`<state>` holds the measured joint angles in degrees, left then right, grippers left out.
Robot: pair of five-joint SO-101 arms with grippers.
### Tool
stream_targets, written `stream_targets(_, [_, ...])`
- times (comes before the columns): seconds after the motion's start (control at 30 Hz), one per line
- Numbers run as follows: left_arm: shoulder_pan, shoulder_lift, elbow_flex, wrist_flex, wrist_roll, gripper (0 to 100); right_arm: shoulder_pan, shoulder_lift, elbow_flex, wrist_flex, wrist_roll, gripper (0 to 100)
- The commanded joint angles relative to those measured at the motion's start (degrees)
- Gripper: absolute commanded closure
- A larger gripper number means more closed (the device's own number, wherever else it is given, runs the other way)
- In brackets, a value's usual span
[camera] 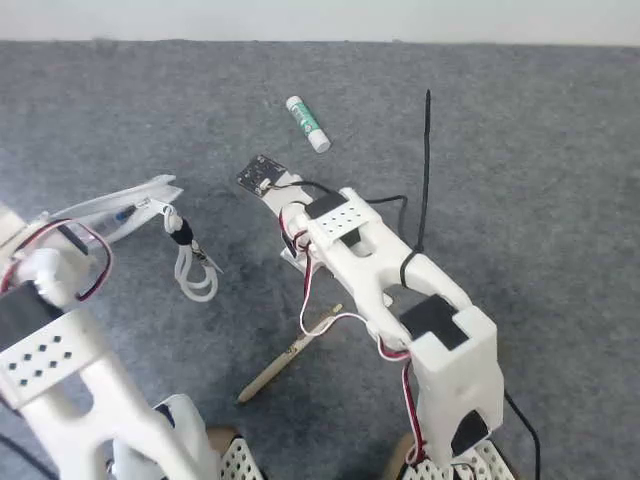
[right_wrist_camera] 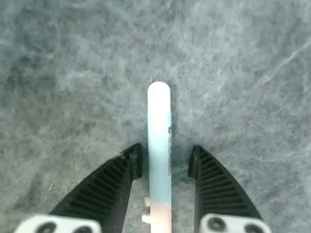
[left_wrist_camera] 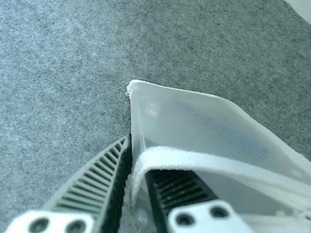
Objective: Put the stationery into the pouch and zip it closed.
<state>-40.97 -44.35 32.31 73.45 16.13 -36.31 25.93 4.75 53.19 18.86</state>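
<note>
My left gripper [left_wrist_camera: 138, 162] is shut on the edge of the clear pouch [left_wrist_camera: 204, 131], one finger inside and one outside. In the high view the pouch [camera: 115, 212] is held off the carpet at the left, with a white cord loop [camera: 192, 270] hanging from it. My right gripper [right_wrist_camera: 165, 155] is open, low over the carpet. A pale white stick-shaped item [right_wrist_camera: 159, 131] with a tan near end lies between its fingers, with a gap on each side. A white glue stick [camera: 307, 123] lies at the back, and a thin black wire stands up to the right.
A long tan wooden stick [camera: 285, 355] lies on the grey carpet in front of the right arm [camera: 400, 290]. The left arm's white body [camera: 60, 370] fills the lower left corner. Cables run along both arms.
</note>
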Motion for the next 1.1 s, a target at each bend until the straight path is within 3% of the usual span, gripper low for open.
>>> stream_targets(0.0, [-0.1, -0.1, -2.2, -2.0, 0.6, 99, -0.2, 0.8, -3.8, 0.7, -0.5, 87.2])
stream_targets(0.3, [-0.1, -0.1, -2.2, -2.0, 0.6, 99, -0.2, 0.4, -4.1, 0.7, -0.3, 99.4])
stream_targets(0.67, [0.2, -0.4, -2.2, -2.0, 0.6, 99, 1.2, -8.6, -3.2, 10.5, -0.8, 99.2])
stream_targets(0.93, [7.7, -0.4, -2.6, -0.4, 0.4, 99, 5.1, -13.6, -1.3, 10.7, -0.9, 99.2])
stream_targets(1.07, [13.8, -1.3, -4.1, 1.8, -1.7, 99, 5.1, -13.7, -1.1, 10.7, -7.9, 99.2])
